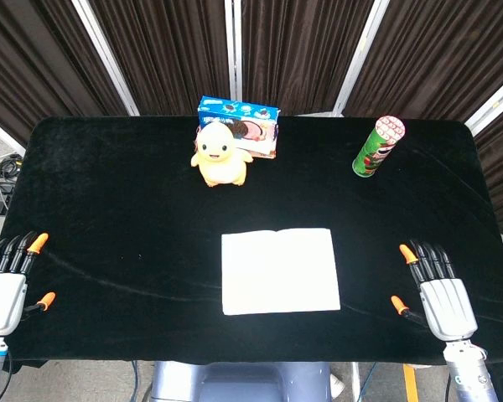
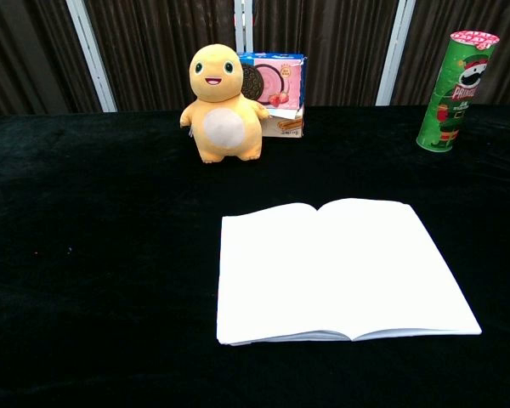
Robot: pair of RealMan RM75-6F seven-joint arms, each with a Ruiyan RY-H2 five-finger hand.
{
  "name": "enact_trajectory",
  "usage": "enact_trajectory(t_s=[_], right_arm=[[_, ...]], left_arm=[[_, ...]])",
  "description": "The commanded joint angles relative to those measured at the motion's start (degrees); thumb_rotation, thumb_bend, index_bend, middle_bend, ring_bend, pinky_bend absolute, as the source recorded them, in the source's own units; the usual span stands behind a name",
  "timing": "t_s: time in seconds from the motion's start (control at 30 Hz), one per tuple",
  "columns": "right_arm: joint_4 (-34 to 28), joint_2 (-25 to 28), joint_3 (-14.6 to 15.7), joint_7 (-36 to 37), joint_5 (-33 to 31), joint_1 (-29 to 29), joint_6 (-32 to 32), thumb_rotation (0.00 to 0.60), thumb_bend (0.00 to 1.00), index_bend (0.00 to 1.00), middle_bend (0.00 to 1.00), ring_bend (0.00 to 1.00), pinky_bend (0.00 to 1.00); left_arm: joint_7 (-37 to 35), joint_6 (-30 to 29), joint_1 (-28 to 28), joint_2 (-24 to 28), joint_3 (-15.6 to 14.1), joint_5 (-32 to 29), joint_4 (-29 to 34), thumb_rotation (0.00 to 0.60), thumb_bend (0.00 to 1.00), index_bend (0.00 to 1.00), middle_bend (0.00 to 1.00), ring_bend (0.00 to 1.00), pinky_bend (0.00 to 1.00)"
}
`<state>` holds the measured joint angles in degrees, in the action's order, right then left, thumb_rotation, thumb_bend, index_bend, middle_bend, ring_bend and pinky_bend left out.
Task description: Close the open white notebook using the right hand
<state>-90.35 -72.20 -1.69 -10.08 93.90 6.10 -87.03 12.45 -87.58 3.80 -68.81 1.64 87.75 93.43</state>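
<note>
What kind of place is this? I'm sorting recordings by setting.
Probably a lab or studio test bench: a black-draped table, dark curtains behind, and staged props like a plush toy and chip can.

Notebook: matt white paper, smooth. Table: matt black cloth, velvety nap. Toy: soft yellow plush. Can: glossy printed tube. Right hand: smooth silver-grey shell; black fingers, two orange-tipped.
</note>
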Motion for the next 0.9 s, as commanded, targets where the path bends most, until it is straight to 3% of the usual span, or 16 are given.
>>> enact_trajectory(t_s=[0.03,0.27,0.53,0.9], right_arm=[[-0.4,0.4,0.6,1.8,0.7,0.7,1.3,0.6,0.15,0.0,0.0,0.0,0.0],[-1.1,0.8,1.4,7.3,4.3,3.6,3.6,0.6,0.13,0.0,0.0,0.0,0.0],[-4.0,1.2,4.9,14.6,9.0,10.4,13.7,0.6,0.1,0.0,0.0,0.0,0.0],[-3.8,-6.0,4.9,18.5,6.6,16.2,22.7,0.6,0.09,0.0,0.0,0.0,0.0]], left_arm=[[0.0,0.0,0.0,0.0,0.1,-0.2,-0.1,0.6,0.18,0.0,0.0,0.0,0.0],[0.3,-0.4,-0.3,-0.1,0.1,-0.6,-0.3,0.6,0.18,0.0,0.0,0.0,0.0],[2.1,0.1,-0.2,-0.9,0.1,-1.1,-0.7,0.6,0.18,0.0,0.0,0.0,0.0],[1.2,0.3,-0.2,-0.7,0.6,-2.1,-1.1,0.6,0.18,0.0,0.0,0.0,0.0]])
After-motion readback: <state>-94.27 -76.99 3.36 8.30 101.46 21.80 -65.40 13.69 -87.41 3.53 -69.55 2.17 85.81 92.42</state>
